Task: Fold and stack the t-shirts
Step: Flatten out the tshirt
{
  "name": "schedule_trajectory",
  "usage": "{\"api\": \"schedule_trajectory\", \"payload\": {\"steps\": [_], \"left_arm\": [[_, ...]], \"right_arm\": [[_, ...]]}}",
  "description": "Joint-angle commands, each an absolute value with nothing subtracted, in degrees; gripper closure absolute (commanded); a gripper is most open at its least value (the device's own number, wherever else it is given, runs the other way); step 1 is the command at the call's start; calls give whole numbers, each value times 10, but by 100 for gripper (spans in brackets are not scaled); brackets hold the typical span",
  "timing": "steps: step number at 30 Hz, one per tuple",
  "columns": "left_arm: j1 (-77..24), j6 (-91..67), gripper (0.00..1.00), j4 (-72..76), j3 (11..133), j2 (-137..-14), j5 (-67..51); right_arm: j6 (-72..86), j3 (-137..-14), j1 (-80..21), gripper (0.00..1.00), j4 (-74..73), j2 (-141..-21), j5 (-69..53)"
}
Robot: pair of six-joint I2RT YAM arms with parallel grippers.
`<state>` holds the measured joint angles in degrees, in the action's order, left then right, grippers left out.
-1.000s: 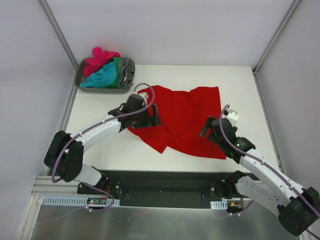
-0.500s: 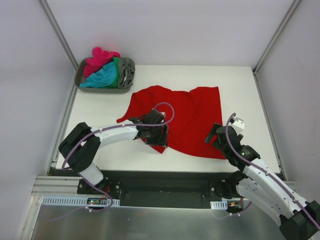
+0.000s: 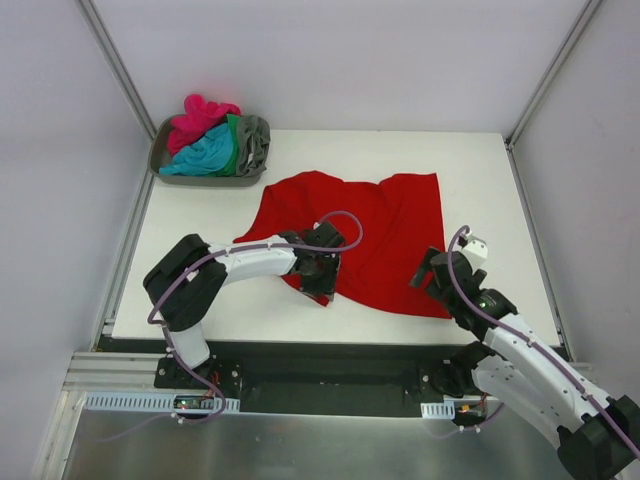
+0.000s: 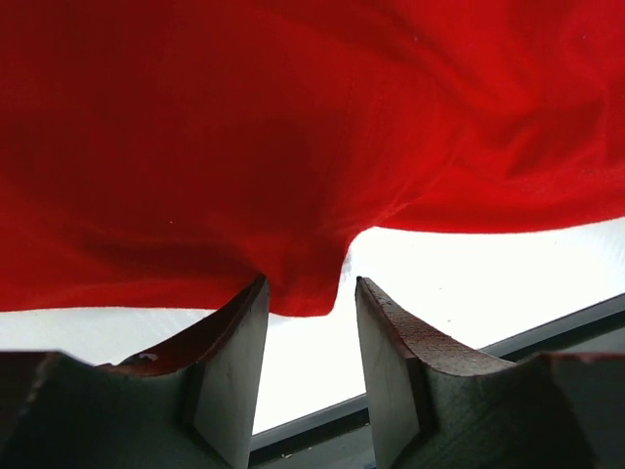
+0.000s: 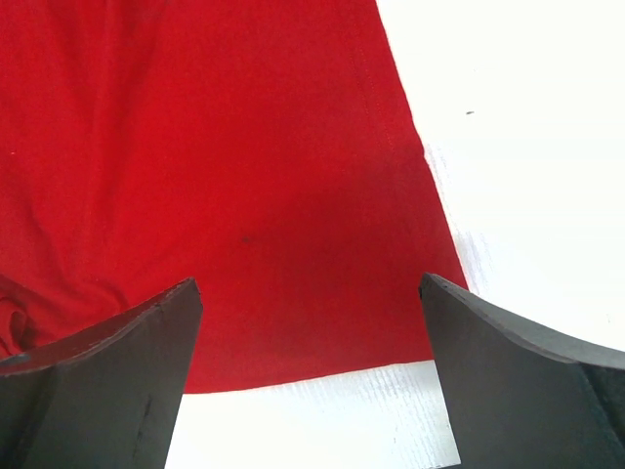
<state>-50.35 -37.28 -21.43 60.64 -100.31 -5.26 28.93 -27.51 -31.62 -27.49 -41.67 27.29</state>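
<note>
At the upper left of the overhead view a grey plastic tray (image 3: 205,181) sits at the far-left corner of the white bench (image 3: 480,170). It holds four bunched t-shirts: a magenta-pink one (image 3: 200,115) heaped on top, a teal-blue one (image 3: 205,150) below it, then a green one (image 3: 234,140) and a grey one (image 3: 255,140) towards the tray's right end.

Right of that, at lower centre, the left end effector (image 3: 322,278) lies low at the near-left corner of the bright red cloth t-shirt (image 3: 370,220). This shirt is spread open across the middle of the bench, its far-left edge close to the tray. In the left wrist view its fingers (image 4: 234,362) stand part-way apart. A small lobe of the red hem hangs between the tips, touching the left finger with a sliver of gap at the right one. The cloth looks bracketed, not yet pinched.

The shirt's near hem runs from this corner across to the lower right. There the right end effector (image 5: 308,283) hovers over the near-right corner, its jaws as wide as they go and holding nothing. That corner lies at the right finger, partly hidden behind it.

The coming move probably turns on the left side. The red corner is straight ahead of the left fingers and already inside their span, so this arm is much the nearer to a grip. The right one would need to drop onto its corner first. With so little cloth between the tips, the hem could slip out.
</note>
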Motion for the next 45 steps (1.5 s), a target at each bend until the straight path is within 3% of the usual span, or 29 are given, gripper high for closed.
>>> {"api": "schedule_trajectory", "payload": {"steps": [1, 8, 11, 13, 29, 36, 45], "left_arm": [[-513, -386, 62, -245, 622, -1036, -37], [-517, -411, 83, -285, 614, -1058, 20], [-517, -417, 87, -301, 613, -1054, 53], [-518, -417, 100, -305, 615, -1050, 62], [-516, -447, 100, -321, 490, -779, 331], [-516, -484, 100, -334, 469, -759, 362], [-516, -507, 100, -347, 436, -722, 385]], "right_arm": [[289, -267, -309, 4, -282, -406, 295], [295, -264, -306, 4, -287, -399, 318], [296, -265, -303, 4, -289, -402, 320], [294, -265, -301, 4, -293, -402, 319], [294, -324, -296, 4, -459, -380, 280], [387, -325, -294, 4, -594, -361, 253], [423, -280, -280, 3, -507, -361, 261]]}}
